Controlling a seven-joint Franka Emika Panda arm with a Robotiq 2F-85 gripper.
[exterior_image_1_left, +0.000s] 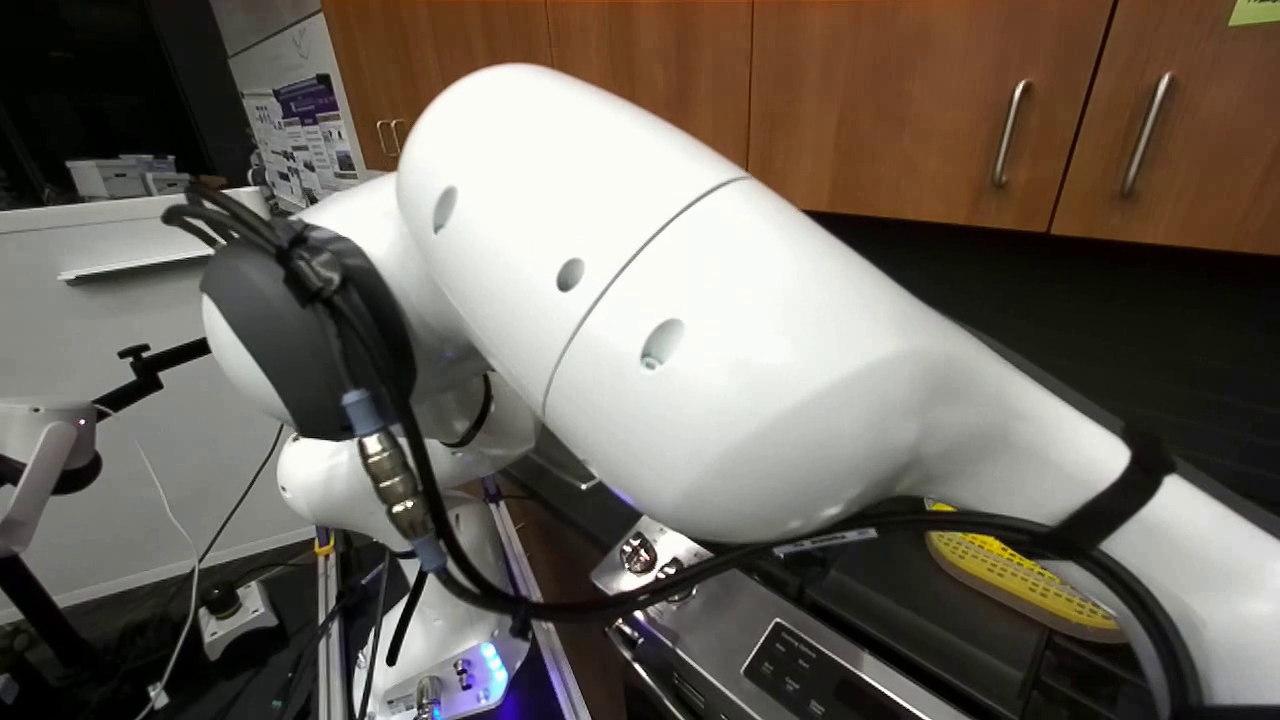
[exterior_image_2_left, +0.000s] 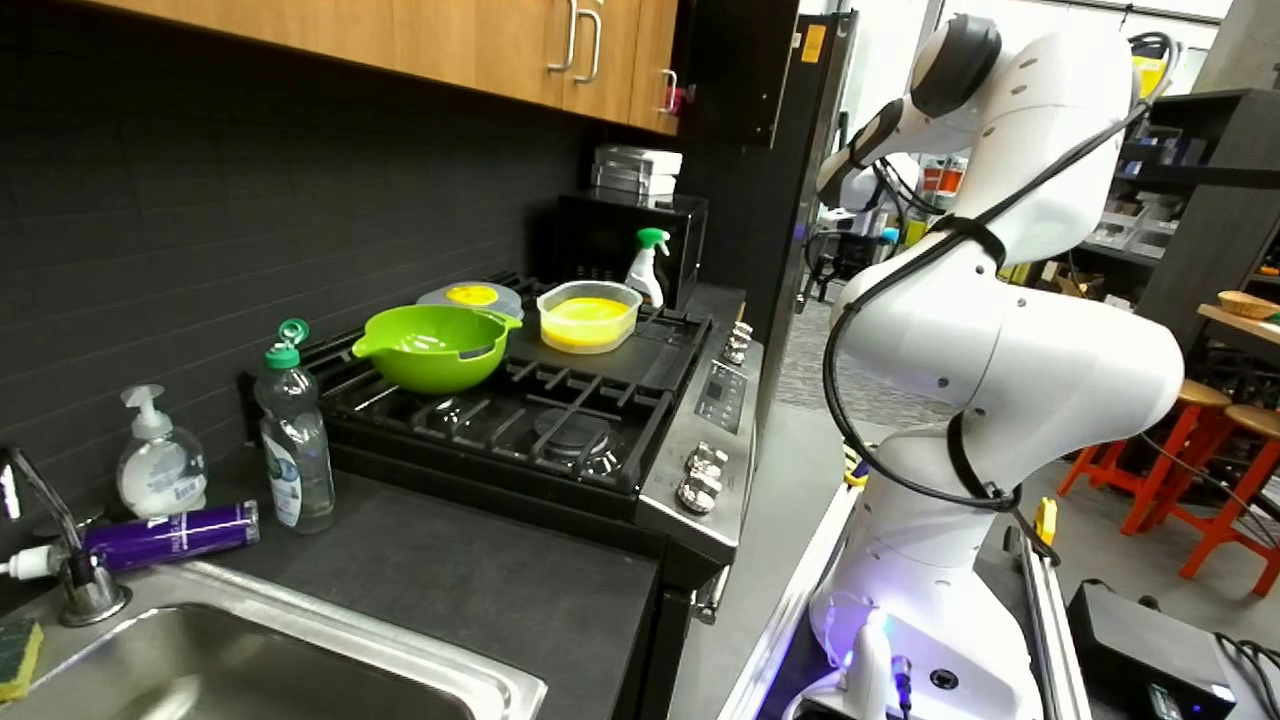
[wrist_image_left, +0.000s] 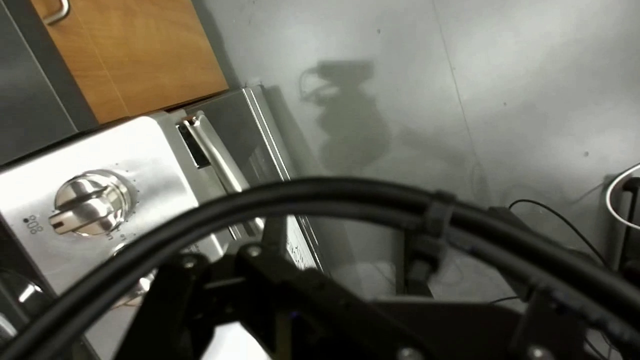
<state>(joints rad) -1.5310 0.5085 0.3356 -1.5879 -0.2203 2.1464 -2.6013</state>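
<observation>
My gripper shows dark and blurred at the bottom of the wrist view. Its left linkage is spread outward, and no object shows in it. Black cables cross in front and hide part of the fingers; the right finger is not clear. Beyond it are the stove's steel front panel, a stove knob and the oven handle. I see no contact with them. The white arm shows in both exterior views. The gripper is out of the frame in an exterior view and shows small and dark in the remaining one.
A green bowl, a tub with yellow inside and a spray bottle stand on the stove. Soap bottles stand by the sink. Wooden cabinets hang above. Grey floor lies beside the stove.
</observation>
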